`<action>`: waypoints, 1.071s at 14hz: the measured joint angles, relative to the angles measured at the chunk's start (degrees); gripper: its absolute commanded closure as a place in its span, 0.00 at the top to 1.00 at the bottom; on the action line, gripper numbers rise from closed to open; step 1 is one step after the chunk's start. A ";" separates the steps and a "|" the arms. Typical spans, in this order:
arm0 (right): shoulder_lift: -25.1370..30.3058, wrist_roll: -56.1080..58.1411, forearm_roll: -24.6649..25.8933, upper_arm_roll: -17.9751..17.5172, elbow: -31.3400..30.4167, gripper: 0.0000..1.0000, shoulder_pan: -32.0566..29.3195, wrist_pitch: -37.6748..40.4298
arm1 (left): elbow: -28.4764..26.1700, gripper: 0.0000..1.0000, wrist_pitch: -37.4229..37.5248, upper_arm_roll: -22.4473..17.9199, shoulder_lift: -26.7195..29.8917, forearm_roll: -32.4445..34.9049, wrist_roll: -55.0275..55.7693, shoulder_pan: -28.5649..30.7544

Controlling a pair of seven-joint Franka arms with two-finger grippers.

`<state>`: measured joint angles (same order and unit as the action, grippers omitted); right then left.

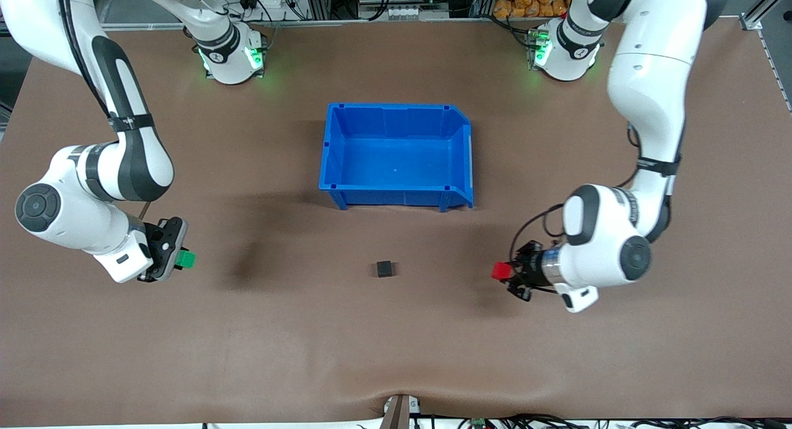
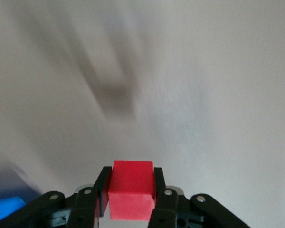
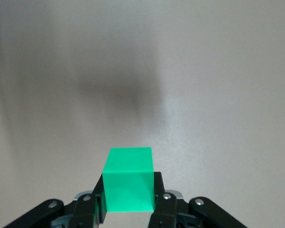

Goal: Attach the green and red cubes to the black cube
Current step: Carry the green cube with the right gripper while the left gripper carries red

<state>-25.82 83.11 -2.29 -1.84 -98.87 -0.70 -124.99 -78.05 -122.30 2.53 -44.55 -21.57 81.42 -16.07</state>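
The black cube (image 1: 384, 268) sits alone on the brown table, nearer to the front camera than the blue bin. My left gripper (image 1: 506, 272) is shut on the red cube (image 1: 500, 270), held above the table toward the left arm's end; the red cube (image 2: 131, 189) shows between the fingers in the left wrist view. My right gripper (image 1: 179, 258) is shut on the green cube (image 1: 185, 259), held above the table toward the right arm's end; the green cube (image 3: 128, 179) shows between its fingers in the right wrist view. Both cubes point toward the black cube.
An empty blue bin (image 1: 333, 144) stands at the table's middle, farther from the front camera than the black cube. A corner of it shows in the left wrist view (image 2: 4, 208). Bare brown table lies between each gripper and the black cube.
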 measured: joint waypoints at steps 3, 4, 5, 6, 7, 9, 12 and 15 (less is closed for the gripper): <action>-0.70 5.11 -0.02 -0.06 0.13 0.00 0.40 -1.27 | 0.01 0.00 -4.95 0.45 -1.66 -1.77 8.87 -2.85; -1.07 5.55 -0.02 -0.19 0.15 0.00 0.87 -1.82 | 0.01 0.00 -6.75 0.59 -2.50 -2.99 10.29 -3.62; -1.52 5.68 -0.02 -0.47 0.22 0.00 1.42 -2.21 | 0.02 0.00 -8.84 0.75 -3.28 -3.70 12.16 -4.51; -2.05 5.68 -0.02 -0.72 0.49 0.00 2.24 -2.58 | 0.06 0.00 -10.94 0.82 -3.92 -4.01 14.34 -5.45; -2.69 5.65 -0.08 -0.90 1.13 0.00 3.37 -2.71 | 0.16 0.00 -12.88 0.85 -4.45 -4.16 16.62 -6.44; -4.69 4.68 -1.60 -1.04 3.34 0.00 5.63 -2.71 | 0.72 0.00 -16.17 0.99 -5.66 -4.22 20.66 -8.10; -8.16 -1.00 -3.43 -1.11 5.87 0.00 9.00 -2.77 | 2.62 0.00 -18.95 1.15 -8.13 -4.23 24.02 -10.88; -10.29 -8.74 -3.40 -1.10 8.02 0.00 12.94 -2.97 | 4.29 0.00 -22.18 1.15 -10.71 -4.25 25.88 -13.33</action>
<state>-36.11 74.37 -5.69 -2.94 -90.85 12.24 -127.95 -73.76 -144.48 3.68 -55.26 -25.82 107.30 -29.40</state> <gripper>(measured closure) 0.608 0.604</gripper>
